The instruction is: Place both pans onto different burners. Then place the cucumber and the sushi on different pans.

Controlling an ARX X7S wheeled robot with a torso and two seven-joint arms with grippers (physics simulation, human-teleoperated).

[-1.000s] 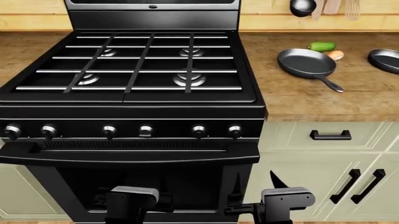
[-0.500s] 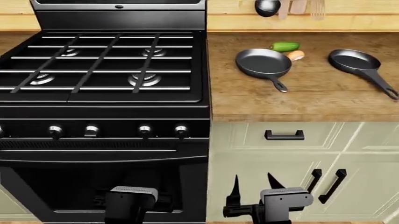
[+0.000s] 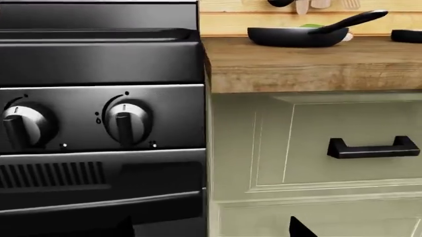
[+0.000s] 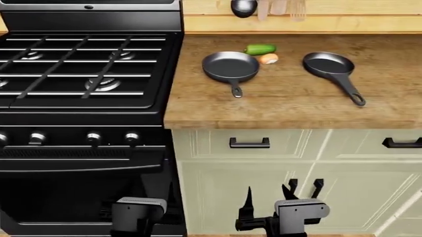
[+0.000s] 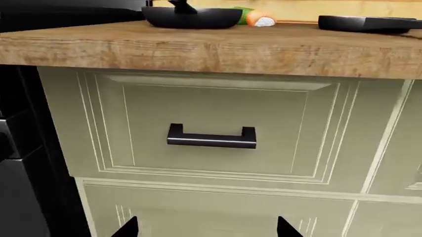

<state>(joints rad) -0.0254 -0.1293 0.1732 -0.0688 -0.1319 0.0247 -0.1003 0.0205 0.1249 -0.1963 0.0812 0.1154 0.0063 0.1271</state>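
Pans sit on the wooden counter, not on the stove. From the head view, the first pan lies just right of the stove's edge, its handle pointing toward 6 o'clock. The second pan lies at 3 o'clock from the first, well apart from it, with its handle running toward 5 o'clock. The cucumber rests on the counter at 1 o'clock from the first pan, just beside its rim. The sushi lies at 5 o'clock from the cucumber, close to it and just beside the first pan's rim, between the two pans.

All the burners in view are bare under the grates; the nearest one is at 9 o'clock from the first pan. A ladle hangs on the wall at 12 o'clock from the first pan.

Below the counter are pale green cabinets with a black drawer handle. Both arms hang low, the right one in front of the cabinets and the left one in front of the oven. The right gripper has its fingers spread apart, holding nothing. The left gripper is in front of the oven door, and I cannot tell whether its fingers are apart or together.
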